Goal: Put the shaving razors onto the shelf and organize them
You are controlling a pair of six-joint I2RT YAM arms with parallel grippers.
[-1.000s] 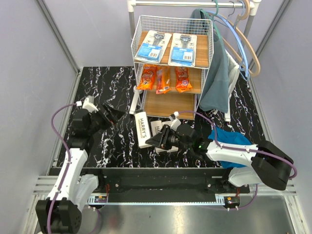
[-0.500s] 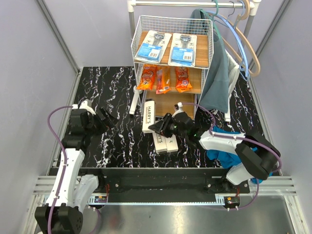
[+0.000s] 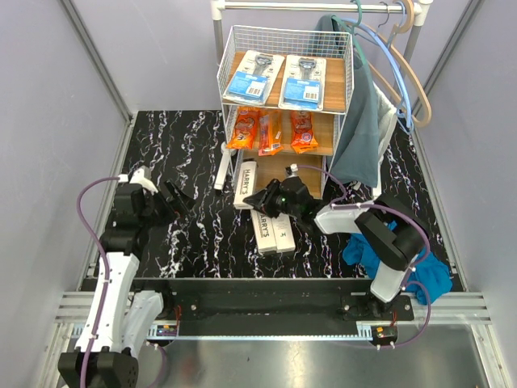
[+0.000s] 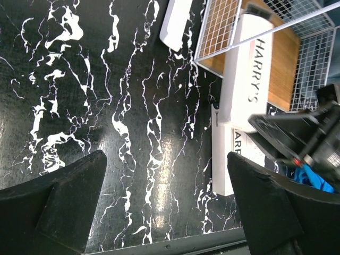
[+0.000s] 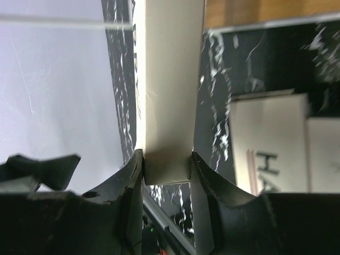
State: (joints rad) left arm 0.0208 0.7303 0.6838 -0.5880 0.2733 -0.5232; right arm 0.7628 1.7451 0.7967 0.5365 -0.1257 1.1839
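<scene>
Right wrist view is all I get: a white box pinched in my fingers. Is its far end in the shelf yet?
Observer: Yes. From the top, the box reaches into the shelf over the bottom board, at its left side.
Operator: What is on the boards above?
Observer: Two blister cards lie flat on the top board, and three orange bags sit in a row on the middle one.
Operator: Is the left arm in my way?
Observer: No. The left fingers are spread open over bare table, left of the shelf, touching nothing.
</scene>
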